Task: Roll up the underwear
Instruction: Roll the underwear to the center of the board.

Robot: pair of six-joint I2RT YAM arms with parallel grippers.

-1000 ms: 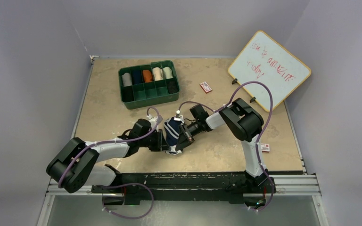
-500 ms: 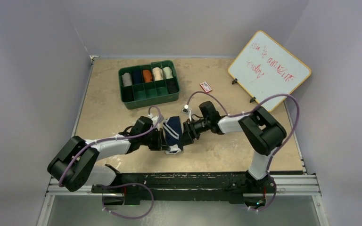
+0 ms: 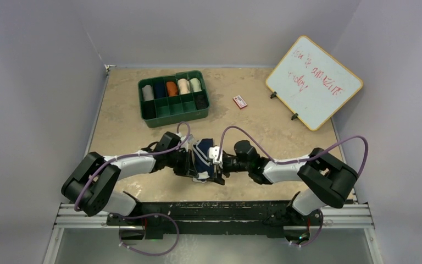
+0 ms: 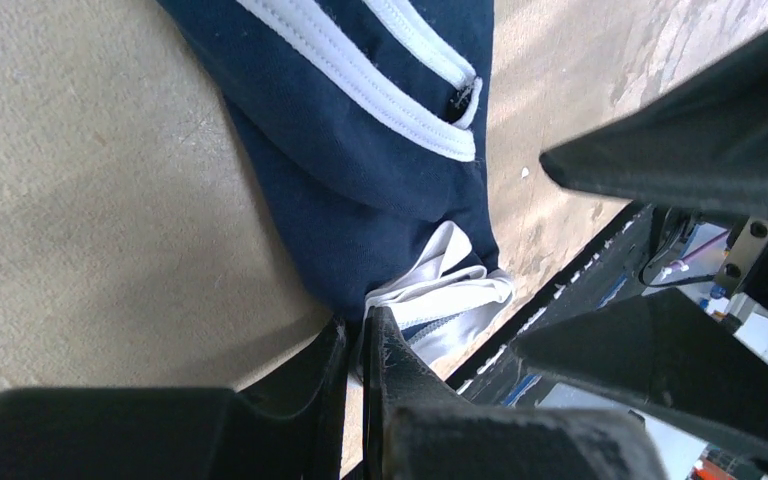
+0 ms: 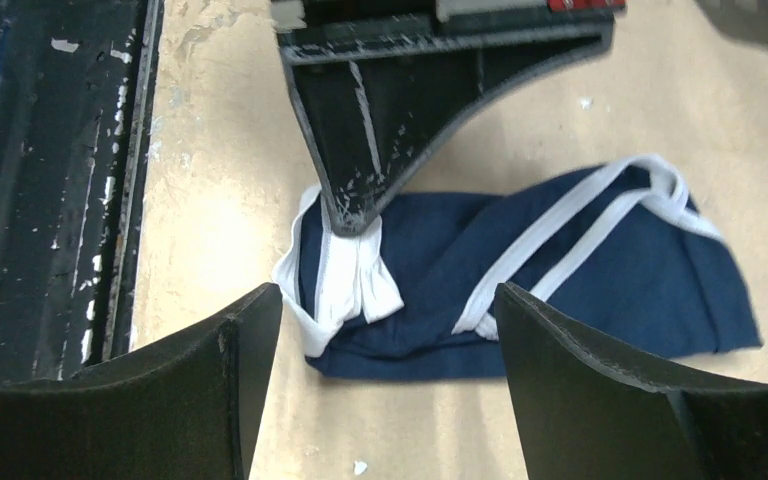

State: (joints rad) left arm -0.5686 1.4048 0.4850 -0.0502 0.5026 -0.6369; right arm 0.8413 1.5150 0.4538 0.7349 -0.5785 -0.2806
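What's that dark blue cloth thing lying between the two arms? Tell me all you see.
The underwear is soft navy cloth with white edging, folded into a flat, lumpy band on the tan table. The left gripper pinches its white-edged end; the right gripper is open above it.

I see white shells and bulky black joints on my left arm (image 3: 129, 163) and right arm (image 3: 286, 169), trailing purple cables (image 3: 232, 128), and a matte black right end effector (image 5: 388, 290).

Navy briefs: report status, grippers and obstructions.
Left gripper shut on white edging of navy briefs. Right gripper open above them. Briefs lying folded on table, not yet rolled. Green tray far off.
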